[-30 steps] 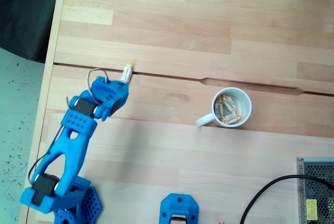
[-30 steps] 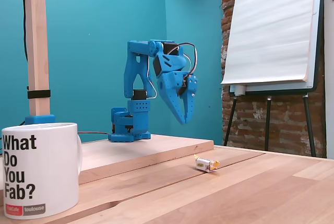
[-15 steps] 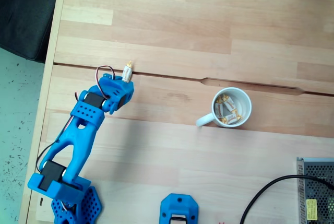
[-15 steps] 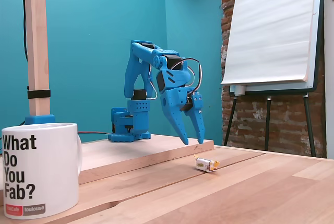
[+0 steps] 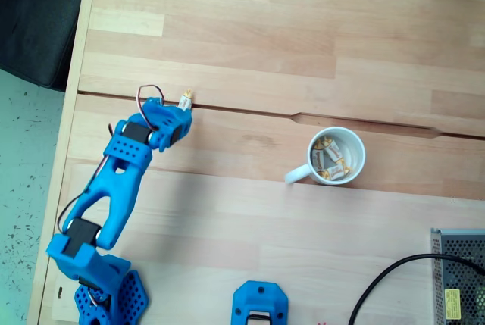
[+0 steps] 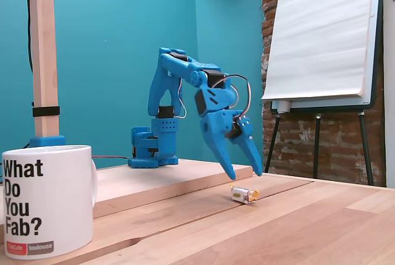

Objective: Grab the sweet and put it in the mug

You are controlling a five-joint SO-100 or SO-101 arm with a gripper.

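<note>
1. Nearest in the side-on fixed view: the mug (image 6: 48, 200), white, close to the frame's left edge and bottom, printed "What Do You Fab?" in black w/ a small red tag underneath, too small to read fully.
2. Surface: pale wood-plank table (image 6: 296, 228) w/ a seam running past the mug (image 5: 338, 155) in the top-down fixed view; several wrapped candies lie inside the mug there, count unclear.
3. Beyond the mug, the sweet (image 6: 245, 194) lies on the wood, well apart from the mug; top-down it sits on the seam (image 5: 186, 100), well left of the mug.
4. Blue gripper (image 6: 244, 172) hangs just above the sweet, tips pointing down, fingers (image 6: 250, 149) spread apart, not touching it. Top-down, the gripper (image 5: 177, 115) partly hides the sweet.
5. Farther from the mug: arm base (image 6: 151, 147), a wooden post (image 6: 43, 55), teal wall, brick wall, and a blank flip-chart easel (image 6: 321, 36).
6. Top-down, frame bottom right of the mug: metal mesh box (image 5: 458, 276) and black cable (image 5: 386, 279), both cut off.
</note>
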